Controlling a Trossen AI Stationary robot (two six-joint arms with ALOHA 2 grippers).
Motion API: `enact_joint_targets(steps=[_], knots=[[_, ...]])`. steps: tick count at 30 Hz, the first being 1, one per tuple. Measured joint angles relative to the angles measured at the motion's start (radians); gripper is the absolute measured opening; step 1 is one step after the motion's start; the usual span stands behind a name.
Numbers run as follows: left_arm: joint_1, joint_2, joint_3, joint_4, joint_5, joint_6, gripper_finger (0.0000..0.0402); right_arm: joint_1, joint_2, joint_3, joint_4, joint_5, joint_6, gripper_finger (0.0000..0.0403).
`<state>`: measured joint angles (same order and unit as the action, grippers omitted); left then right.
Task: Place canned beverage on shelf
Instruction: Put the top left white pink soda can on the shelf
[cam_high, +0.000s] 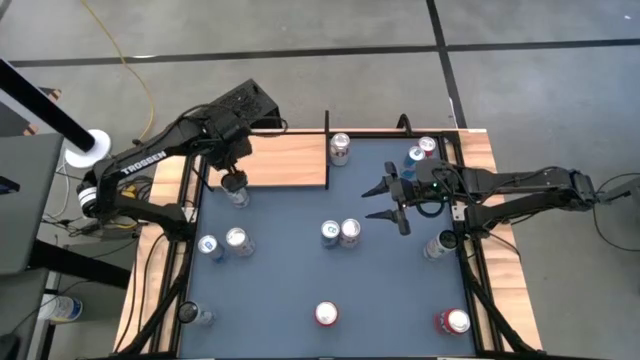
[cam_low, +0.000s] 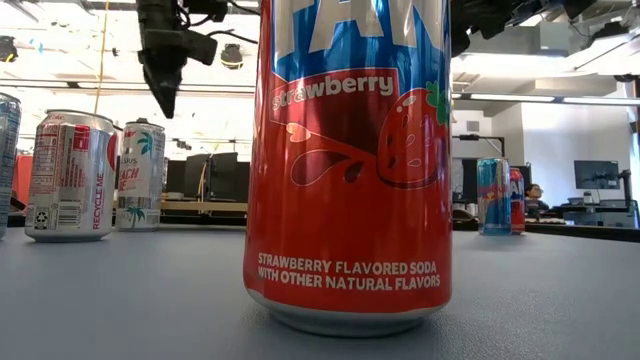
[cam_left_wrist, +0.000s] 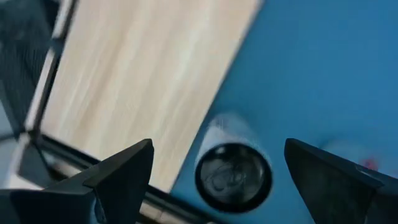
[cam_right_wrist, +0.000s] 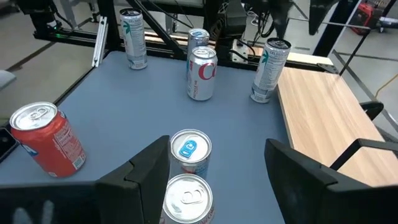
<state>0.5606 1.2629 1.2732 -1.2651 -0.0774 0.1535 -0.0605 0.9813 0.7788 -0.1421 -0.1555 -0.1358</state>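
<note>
Shelf (cam_high: 285, 160) at table (cam_high: 300, 280) far-left corner; one can (cam_high: 237, 190) just beside shelf's near edge.

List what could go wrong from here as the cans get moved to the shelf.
The left gripper hangs open-jawed above a can right beside the shelf; closing off-centre could tip it against the board's edge. The right gripper is held high to one side of two touching cans; its jaws could knock over the neighbour.
</note>
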Motion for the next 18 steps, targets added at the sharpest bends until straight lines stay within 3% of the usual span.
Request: enact_joint_targets(steps=[7,18], knots=[[-0.045,0.008,-0.001,-0.045,0.08,0.311,0.0349,0.0,0.0,0.0,0.0,0.0,0.056,0.025],[-0.084,0.016,-0.001,-0.124,0.063,0.338,0.0349,0.0,0.0,0.0,0.017,0.0,0.057,0.025]])
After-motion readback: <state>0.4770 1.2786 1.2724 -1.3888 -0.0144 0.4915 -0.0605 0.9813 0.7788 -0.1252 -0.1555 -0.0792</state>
